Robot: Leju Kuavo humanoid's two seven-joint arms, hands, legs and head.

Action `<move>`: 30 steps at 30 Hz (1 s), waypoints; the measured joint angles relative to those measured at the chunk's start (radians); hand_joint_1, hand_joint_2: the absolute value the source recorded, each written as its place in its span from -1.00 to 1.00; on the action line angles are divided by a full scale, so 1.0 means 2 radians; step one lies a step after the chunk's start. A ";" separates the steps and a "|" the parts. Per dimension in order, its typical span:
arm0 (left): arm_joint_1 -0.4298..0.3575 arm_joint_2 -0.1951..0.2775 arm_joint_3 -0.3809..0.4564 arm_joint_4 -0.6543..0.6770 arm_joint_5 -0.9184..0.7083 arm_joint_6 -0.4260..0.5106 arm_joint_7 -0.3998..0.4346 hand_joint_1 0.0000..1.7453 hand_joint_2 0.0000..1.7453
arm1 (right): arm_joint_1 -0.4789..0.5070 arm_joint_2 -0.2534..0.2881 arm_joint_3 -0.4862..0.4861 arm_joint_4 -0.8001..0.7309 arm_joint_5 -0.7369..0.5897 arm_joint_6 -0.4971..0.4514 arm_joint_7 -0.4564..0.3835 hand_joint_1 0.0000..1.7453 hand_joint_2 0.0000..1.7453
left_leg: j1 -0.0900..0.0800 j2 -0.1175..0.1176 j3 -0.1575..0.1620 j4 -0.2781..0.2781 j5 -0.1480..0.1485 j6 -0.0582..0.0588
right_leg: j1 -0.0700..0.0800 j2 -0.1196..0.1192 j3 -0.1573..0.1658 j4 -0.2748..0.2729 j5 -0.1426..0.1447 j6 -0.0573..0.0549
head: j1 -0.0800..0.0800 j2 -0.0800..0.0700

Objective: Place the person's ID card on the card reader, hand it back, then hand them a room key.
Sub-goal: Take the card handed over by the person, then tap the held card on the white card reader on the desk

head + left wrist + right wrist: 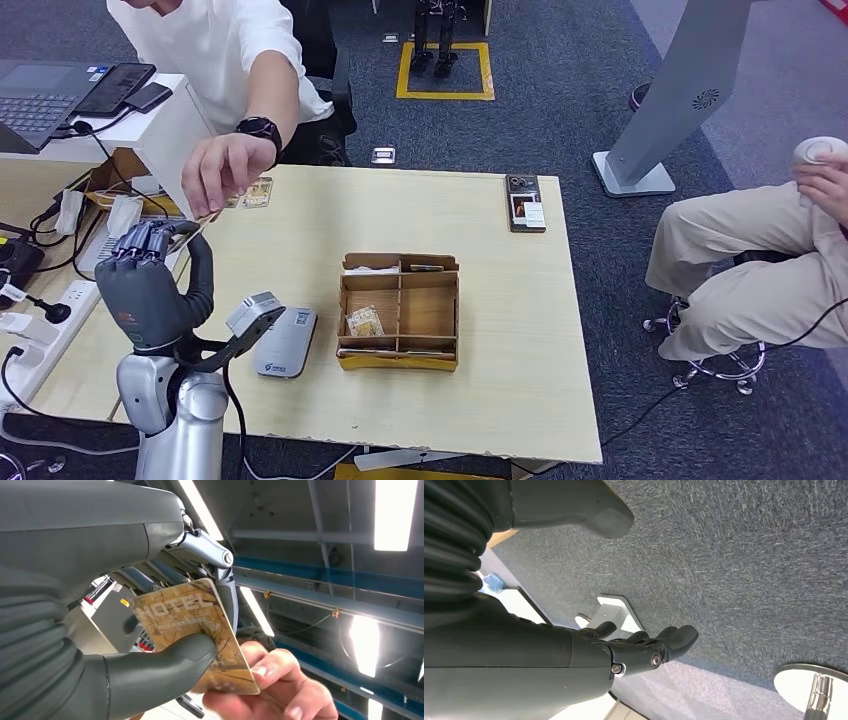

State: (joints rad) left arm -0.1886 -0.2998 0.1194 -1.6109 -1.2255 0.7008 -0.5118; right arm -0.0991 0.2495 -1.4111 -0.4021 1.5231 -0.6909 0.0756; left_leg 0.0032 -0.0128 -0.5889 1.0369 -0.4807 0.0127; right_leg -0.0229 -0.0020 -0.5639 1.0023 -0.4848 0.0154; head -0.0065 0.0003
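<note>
While my left hand (150,275) is raised over the table's near-left corner, I can see through its wrist camera that it pinches a hotel room key card (197,632) between the thick thumb and the darker fingers behind it. The card is tan with a branch pattern and the word HOTEL printed across it. A person's hand (272,690) grips the card's far corner from the other side, thumb on its face, so both of us hold it at once. From my head camera, that person's hand (225,175), a black watch on its wrist, reaches down just above my fingers.

On the table (480,400), the grey card reader (285,342) lies just left of the wooden compartment box (400,312), and one more tan card (365,322) sits in the box's near-left compartment. A phone (526,202) lies beyond the box at the table's far edge.

My right hand (644,647) hangs over grey carpet, fingers loosely apart, holding nothing.
</note>
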 joint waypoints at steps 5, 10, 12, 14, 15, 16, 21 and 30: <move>0.000 0.000 0.000 -0.001 -0.005 0.000 0.000 1.00 1.00 | 0.000 0.000 0.000 0.000 -0.001 0.000 -0.001 -1.00 1.00 | 0.000 0.000 0.000 0.000 0.000 0.000 | 0.000 0.000 0.000 0.000 0.000 0.000 | 0.000 0.000; 0.000 0.000 0.000 -0.001 -0.007 0.000 0.000 1.00 1.00 | 0.000 0.000 0.000 0.000 -0.003 0.000 -0.002 -1.00 1.00 | 0.000 0.000 0.000 0.000 0.000 0.000 | 0.000 0.000 0.000 0.000 0.000 0.000 | 0.000 0.000; 0.000 0.000 0.000 -0.002 -0.008 0.000 0.001 1.00 1.00 | 0.000 0.000 0.000 0.000 -0.003 0.000 -0.002 -1.00 1.00 | 0.000 0.000 0.000 0.000 0.000 0.000 | 0.000 0.000 0.000 0.000 0.000 0.000 | 0.000 0.000; 0.000 0.000 0.000 -0.002 -0.009 0.000 0.001 1.00 1.00 | 0.000 0.000 0.000 0.000 -0.004 0.000 -0.002 -1.00 1.00 | 0.000 0.000 0.000 0.000 0.000 0.000 | 0.000 0.000 0.000 0.000 0.000 0.000 | 0.000 0.000; 0.000 0.000 0.000 -0.002 -0.009 0.000 0.001 1.00 1.00 | 0.000 0.000 0.000 0.000 -0.004 0.000 -0.002 -1.00 1.00 | 0.000 0.000 0.000 0.000 0.000 0.000 | 0.000 0.000 0.000 0.000 0.000 0.000 | 0.000 0.000; 0.000 0.000 0.000 -0.002 -0.010 0.000 0.002 1.00 1.00 | 0.000 0.000 0.000 0.000 -0.004 0.000 -0.002 -1.00 1.00 | 0.000 0.000 0.000 0.000 0.000 0.000 | 0.000 0.000 0.000 0.000 0.000 0.000 | 0.000 0.000; 0.000 0.000 0.000 -0.004 -0.021 0.000 0.007 1.00 1.00 | 0.000 0.000 0.000 0.000 -0.007 0.000 -0.002 -1.00 1.00 | 0.000 0.000 0.000 0.000 0.000 0.000 | 0.000 0.000 0.000 0.000 0.000 0.000 | 0.000 0.000; 0.002 0.000 0.017 -0.005 -0.042 0.000 0.011 1.00 1.00 | 0.000 0.000 0.000 0.000 -0.010 0.000 -0.002 -1.00 1.00 | 0.000 0.000 0.000 0.000 0.000 0.000 | 0.000 0.000 0.000 0.000 0.000 0.000 | 0.000 0.000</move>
State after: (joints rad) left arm -0.1842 -0.2996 0.1540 -1.6214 -1.3097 0.7013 -0.4889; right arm -0.0989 0.2495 -1.4112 -0.4021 1.5035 -0.6909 0.0721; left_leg 0.0032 -0.0130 -0.5890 1.0369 -0.4807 0.0127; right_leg -0.0229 -0.0021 -0.5635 1.0023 -0.4848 0.0154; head -0.0064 0.0000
